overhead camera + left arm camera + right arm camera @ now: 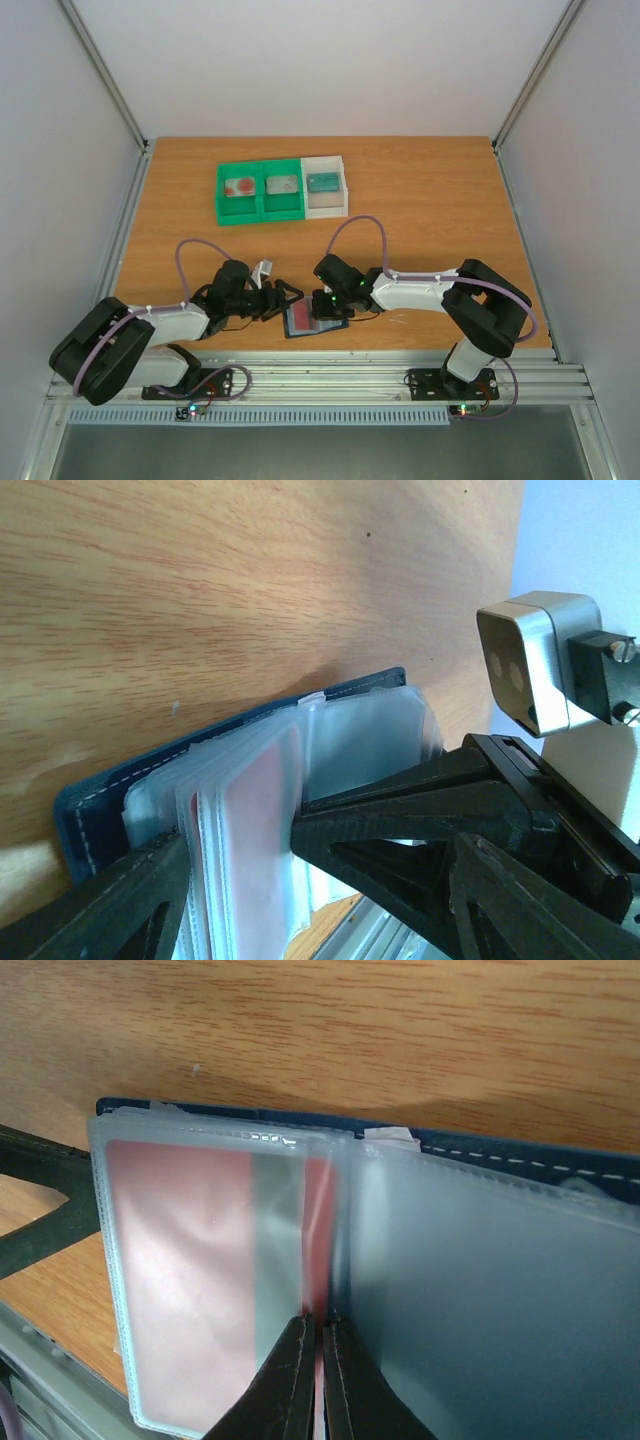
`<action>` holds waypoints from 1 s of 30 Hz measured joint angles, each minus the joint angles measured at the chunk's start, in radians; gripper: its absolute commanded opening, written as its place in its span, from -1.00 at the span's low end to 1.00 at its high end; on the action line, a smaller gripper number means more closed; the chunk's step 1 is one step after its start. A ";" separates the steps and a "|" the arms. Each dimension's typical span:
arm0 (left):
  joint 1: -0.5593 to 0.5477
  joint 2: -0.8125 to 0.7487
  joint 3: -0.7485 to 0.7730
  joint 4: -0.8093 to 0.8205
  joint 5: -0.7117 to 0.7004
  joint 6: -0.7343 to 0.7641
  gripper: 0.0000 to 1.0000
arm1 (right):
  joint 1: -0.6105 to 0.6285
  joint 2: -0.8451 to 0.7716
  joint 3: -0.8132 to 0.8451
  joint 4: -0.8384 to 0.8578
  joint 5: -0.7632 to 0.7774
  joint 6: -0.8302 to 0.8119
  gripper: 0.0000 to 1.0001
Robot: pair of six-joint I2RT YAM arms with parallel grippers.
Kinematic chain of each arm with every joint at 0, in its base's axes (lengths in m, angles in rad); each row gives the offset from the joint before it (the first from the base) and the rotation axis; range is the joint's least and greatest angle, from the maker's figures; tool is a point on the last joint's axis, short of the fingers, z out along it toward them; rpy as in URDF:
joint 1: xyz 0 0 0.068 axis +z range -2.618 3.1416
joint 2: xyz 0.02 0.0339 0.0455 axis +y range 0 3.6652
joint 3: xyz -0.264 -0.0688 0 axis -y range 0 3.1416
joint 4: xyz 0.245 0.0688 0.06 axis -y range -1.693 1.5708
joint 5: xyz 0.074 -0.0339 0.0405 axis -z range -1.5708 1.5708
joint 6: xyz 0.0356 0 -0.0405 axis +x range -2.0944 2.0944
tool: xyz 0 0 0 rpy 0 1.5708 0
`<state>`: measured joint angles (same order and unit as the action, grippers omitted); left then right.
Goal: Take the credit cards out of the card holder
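Observation:
The card holder (305,322) lies open on the table near the front edge, between both grippers. Its dark blue cover (100,805) (520,1148) carries clear plastic sleeves. A pinkish credit card (190,1250) (255,810) rests inside one sleeve. A clear plastic sleeve (318,1230) stands edge-on at the fold, and my right gripper (321,1335) (335,308) is shut on its lower edge. My left gripper (235,845) (287,300) is open, its fingers standing either side of the stack of sleeves, the right fingertip (300,830) clear of it.
A green-and-white compartment tray (262,205) sits at the back of the table with a red-blotched card (240,186), a grey card (282,184) and a teal item (322,182) in it. The right wrist's camera block (530,660) hangs close above the holder. The metal rail (330,375) runs along the front.

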<state>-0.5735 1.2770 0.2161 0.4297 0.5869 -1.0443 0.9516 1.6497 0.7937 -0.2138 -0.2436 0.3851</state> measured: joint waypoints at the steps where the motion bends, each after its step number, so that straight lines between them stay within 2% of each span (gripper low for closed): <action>1: 0.000 0.008 0.000 0.013 0.003 -0.002 0.43 | 0.000 0.000 0.000 0.000 0.000 0.000 -0.92; 6: 0.000 -0.005 -0.002 0.032 0.009 -0.008 0.46 | -0.003 0.000 -0.003 0.006 -0.002 0.002 -0.91; 11: 0.000 -0.126 -0.001 0.007 0.008 -0.022 0.47 | -0.003 -0.002 -0.012 0.018 -0.002 0.006 -0.89; 15: 0.000 -0.166 0.001 -0.020 0.005 -0.021 0.48 | -0.003 -0.003 -0.014 0.023 -0.002 0.008 -0.88; 30: 0.000 -0.068 0.001 -0.008 0.009 -0.018 0.48 | -0.003 -0.003 -0.015 0.023 -0.002 0.008 -0.88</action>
<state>-0.5739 1.2091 0.2169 0.4213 0.5961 -1.0618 0.9482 1.6470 0.7788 -0.1905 -0.2455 0.3931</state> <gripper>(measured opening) 0.741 0.058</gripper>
